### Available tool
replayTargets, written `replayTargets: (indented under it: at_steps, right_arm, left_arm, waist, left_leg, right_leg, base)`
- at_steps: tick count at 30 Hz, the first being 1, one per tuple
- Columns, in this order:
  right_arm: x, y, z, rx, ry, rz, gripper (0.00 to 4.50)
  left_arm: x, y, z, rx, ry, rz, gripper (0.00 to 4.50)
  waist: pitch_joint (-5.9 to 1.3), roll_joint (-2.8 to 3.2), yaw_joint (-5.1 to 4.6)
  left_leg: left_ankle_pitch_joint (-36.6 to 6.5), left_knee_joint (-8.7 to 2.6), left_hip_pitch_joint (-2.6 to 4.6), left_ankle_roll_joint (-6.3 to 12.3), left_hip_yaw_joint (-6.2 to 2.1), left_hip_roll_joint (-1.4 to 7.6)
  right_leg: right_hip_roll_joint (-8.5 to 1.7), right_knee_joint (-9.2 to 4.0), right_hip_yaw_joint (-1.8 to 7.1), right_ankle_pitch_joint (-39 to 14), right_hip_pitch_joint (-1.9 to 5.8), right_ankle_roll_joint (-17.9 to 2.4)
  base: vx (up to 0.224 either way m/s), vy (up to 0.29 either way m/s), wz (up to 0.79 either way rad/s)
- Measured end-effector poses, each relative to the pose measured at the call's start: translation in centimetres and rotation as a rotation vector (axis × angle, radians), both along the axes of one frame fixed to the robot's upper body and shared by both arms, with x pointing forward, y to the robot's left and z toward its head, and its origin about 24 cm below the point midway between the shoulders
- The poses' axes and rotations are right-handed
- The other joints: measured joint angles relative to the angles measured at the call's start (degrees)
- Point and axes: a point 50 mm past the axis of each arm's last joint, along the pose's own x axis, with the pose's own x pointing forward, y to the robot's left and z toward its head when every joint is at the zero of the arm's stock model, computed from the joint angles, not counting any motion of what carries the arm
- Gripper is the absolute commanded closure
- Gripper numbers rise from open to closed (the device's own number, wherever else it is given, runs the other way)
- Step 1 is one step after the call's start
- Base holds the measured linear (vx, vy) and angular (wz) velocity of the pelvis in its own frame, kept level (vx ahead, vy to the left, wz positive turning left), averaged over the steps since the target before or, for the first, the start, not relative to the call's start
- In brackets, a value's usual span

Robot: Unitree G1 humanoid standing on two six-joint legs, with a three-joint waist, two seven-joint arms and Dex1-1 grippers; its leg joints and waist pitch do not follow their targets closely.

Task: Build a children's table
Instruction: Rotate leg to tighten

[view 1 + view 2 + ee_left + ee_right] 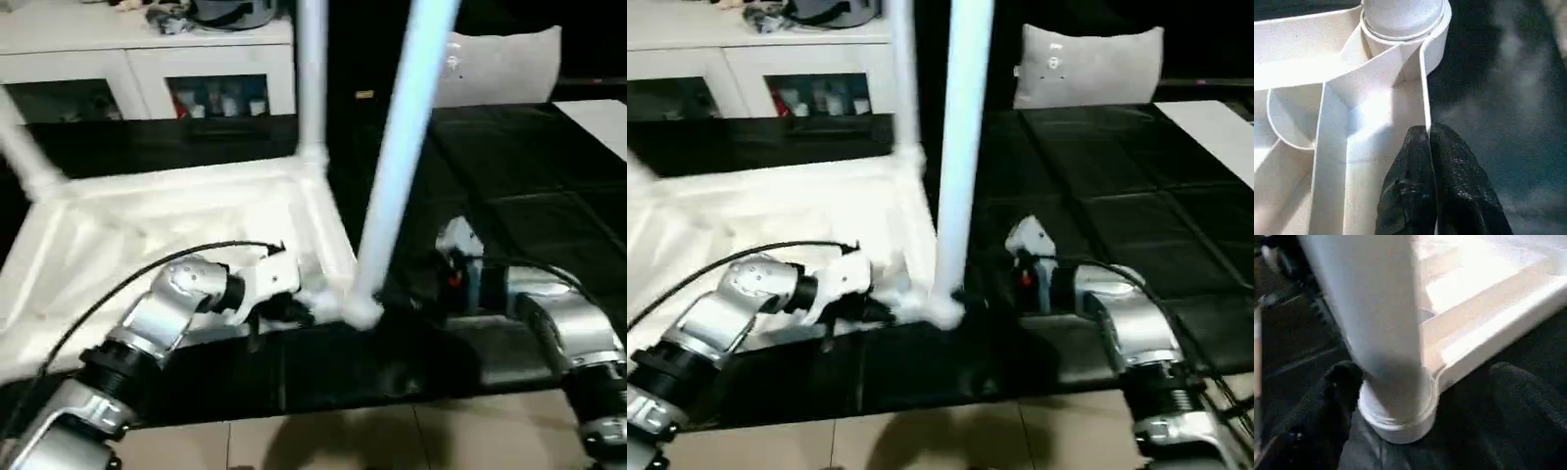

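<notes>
We are looking down at the children's table (pixel 176 215), lying upside down on the black mat (pixel 529 196) and spreading from the centre out toward nine o'clock, ribbed underside up. Behind it, at eleven o'clock, the white cabinet (pixel 147 69) is standing against the wall, and a grey cushion (pixel 1087 64) is sitting at one o'clock.

Three legs are standing in their corner sockets. The near leg (pixel 397 166) is rising from the corner at six o'clock and leaning toward one o'clock, the far leg (pixel 312 78) is standing at twelve, and another leg (pixel 24 157) is poking up at nine.

We are judging this plastic light, stiff and smooth, so the tubes may slip. A low hold near the socket looks safest for pressing a leg home, while the thin edge wall offers a good pinch.

Our left gripper (pixel 1429 147) is doing just that, its fingers closed on the table's edge wall beside the near socket. Our right gripper (pixel 1420 396) is standing wide open, its fingers (pixel 1334 391) flanking the base of the near leg without clamping it.
</notes>
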Motion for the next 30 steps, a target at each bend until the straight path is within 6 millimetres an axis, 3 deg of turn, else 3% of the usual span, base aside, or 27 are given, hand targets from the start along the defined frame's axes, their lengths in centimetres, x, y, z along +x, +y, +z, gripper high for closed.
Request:
replayTargets:
  at_steps: [6, 7, 13, 30]
  right_arm:
    - [-0.7, 0.3, -0.1, 0.009, 0.049, 0.130, 0.23]
    - [-0.8, 0.4, -0.2, 0.009, 0.059, 0.152, 0.58]
    - [-1.4, 1.3, -0.6, 0.029, 0.101, 0.245, 1.03]
    - [-1.6, 2.1, -0.9, 0.084, 0.137, 0.265, 2.35]
  left_arm:
    - [-0.2, 0.2, 0.2, 0.027, 0.008, -0.091, 4.50]
    - [-0.2, 0.1, 0.2, 0.028, 0.010, -0.102, 4.50]
    - [-0.4, -0.1, 0.2, 0.033, 0.039, -0.154, 4.50]
    - [-0.6, -0.3, 0.2, -0.002, 0.072, -0.151, 4.50]
  waist:
    - [-0.02, -0.05, 0.85]
    - [-0.02, -0.06, 0.96]
    - [-0.02, -0.07, 1.33]
    - [-0.03, -0.08, 1.60]
  left_leg:
    - [0.00, 0.06, 0.04, 0.00, 0.15, 0.00]
    - [0.01, 0.07, 0.04, 0.00, 0.16, 0.00]
    - [0.00, 0.06, 0.03, 0.00, 0.16, 0.00]
    - [0.01, 0.07, 0.06, -0.01, 0.17, 0.00]
  right_leg:
    - [0.00, 0.06, 0.07, 0.01, 0.00, -0.01]
    - [0.00, 0.06, 0.08, 0.01, 0.01, -0.01]
    - [0.00, 0.06, 0.09, 0.01, 0.01, -0.01]
    - [0.01, 0.09, 0.13, 0.01, 0.01, -0.01]
  base:
    - [0.000, 0.000, 0.00]
    - [0.000, 0.000, 0.00]
    - [0.000, 0.000, 0.00]
    - [0.000, 0.000, 0.00]
